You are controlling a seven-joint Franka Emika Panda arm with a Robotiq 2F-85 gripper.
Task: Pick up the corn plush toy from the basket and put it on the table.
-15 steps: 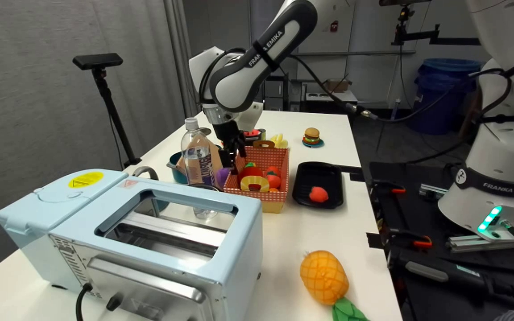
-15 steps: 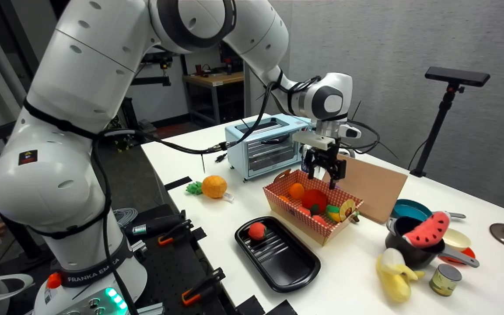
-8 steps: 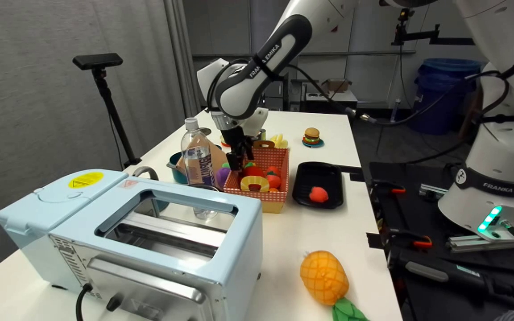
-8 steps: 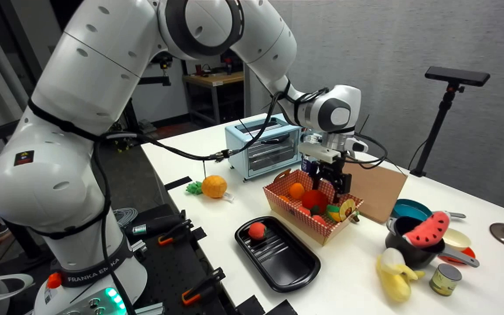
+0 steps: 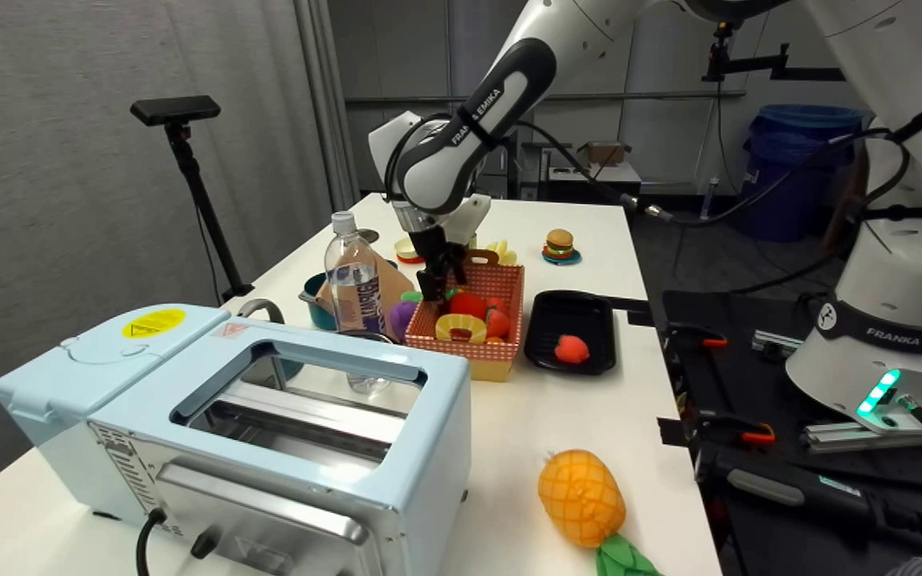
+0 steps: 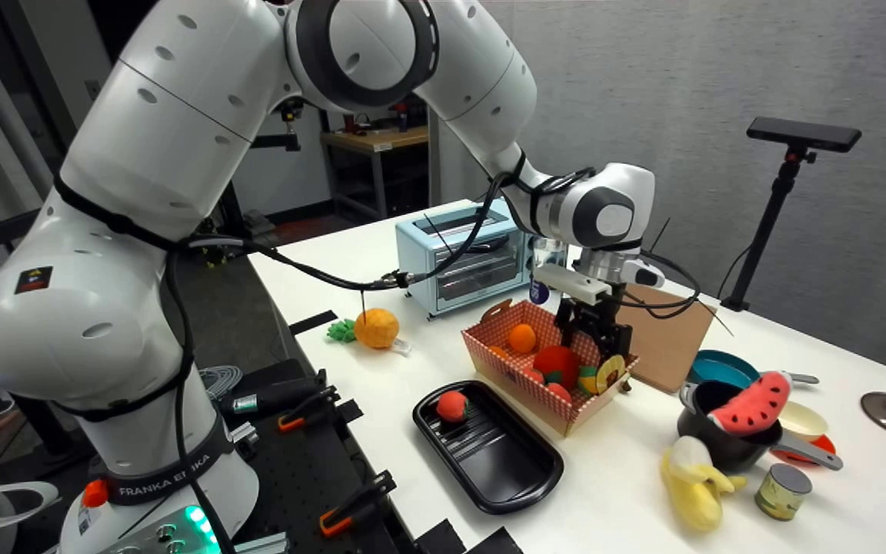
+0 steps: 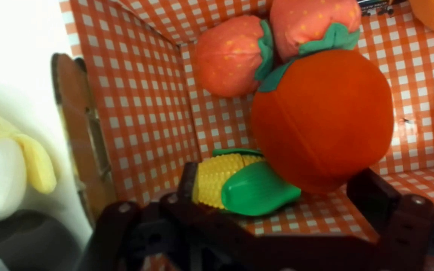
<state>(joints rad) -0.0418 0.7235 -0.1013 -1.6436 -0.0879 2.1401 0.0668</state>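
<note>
Tool status: my tool (image 7: 279, 180) is set wide, its two fingers (image 7: 187, 184) well apart. In both exterior views it is angled down at the basket (image 6: 516, 386); I cannot tell how far the fingertips sit below the rim.

Object location: the corn toy (image 7: 245, 190) lies on its side inside the basket, near the end wall (image 7: 145, 101) that carries a brown handle (image 7: 79, 128). In the wrist view it sits within my finger gap, much nearer the finger on the left of that view. Whether that finger touches the toy I cannot confirm.

Object orientation: in the wrist view the long axis runs left to right, dropping slightly toward the right, roughly in line with the direction from one finger to the other. It is about square to the end wall. The yellow kernel end points left, toward the end wall; the green husk tapers to the right.

Adjacent items: a round red fruit (image 7: 326, 116) overlaps the toy's upper right edge in the wrist view. Two strawberries (image 7: 232, 56) lie beside the fruit, along its upper side in that view. The basket stands on the white tabletop (image 6: 612, 477), just beside a black tray (image 6: 520, 469).
</note>
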